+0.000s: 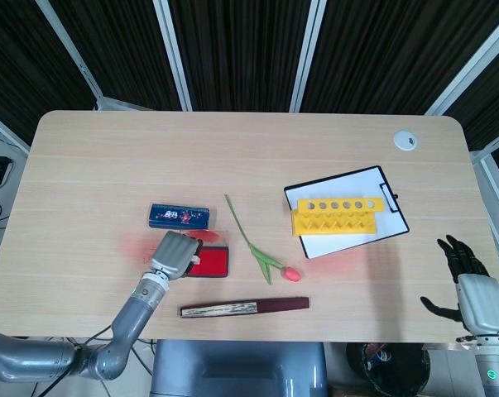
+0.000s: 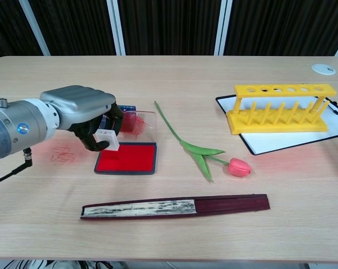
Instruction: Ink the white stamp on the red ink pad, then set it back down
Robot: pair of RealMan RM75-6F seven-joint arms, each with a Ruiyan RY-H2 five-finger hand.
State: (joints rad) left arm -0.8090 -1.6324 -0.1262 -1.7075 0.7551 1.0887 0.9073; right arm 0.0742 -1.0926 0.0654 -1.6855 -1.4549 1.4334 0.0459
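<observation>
My left hand (image 2: 79, 112) grips the white stamp (image 2: 109, 140) between thumb and fingers and holds it tilted over the upper left corner of the red ink pad (image 2: 128, 158). Whether the stamp face touches the ink cannot be told. In the head view the left hand (image 1: 173, 255) covers the left part of the ink pad (image 1: 210, 263) and hides the stamp. The pad's clear lid (image 2: 136, 123) stands open behind it. My right hand (image 1: 468, 285) hangs off the table's right front corner, fingers spread, holding nothing.
A red stamped print marks the table left of the pad. A blue box (image 1: 179, 217) sits behind the pad, a tulip (image 2: 205, 157) to its right, a closed folding fan (image 2: 174, 206) in front. A yellow rack (image 2: 281, 107) stands on a clipboard (image 2: 286, 140) at right.
</observation>
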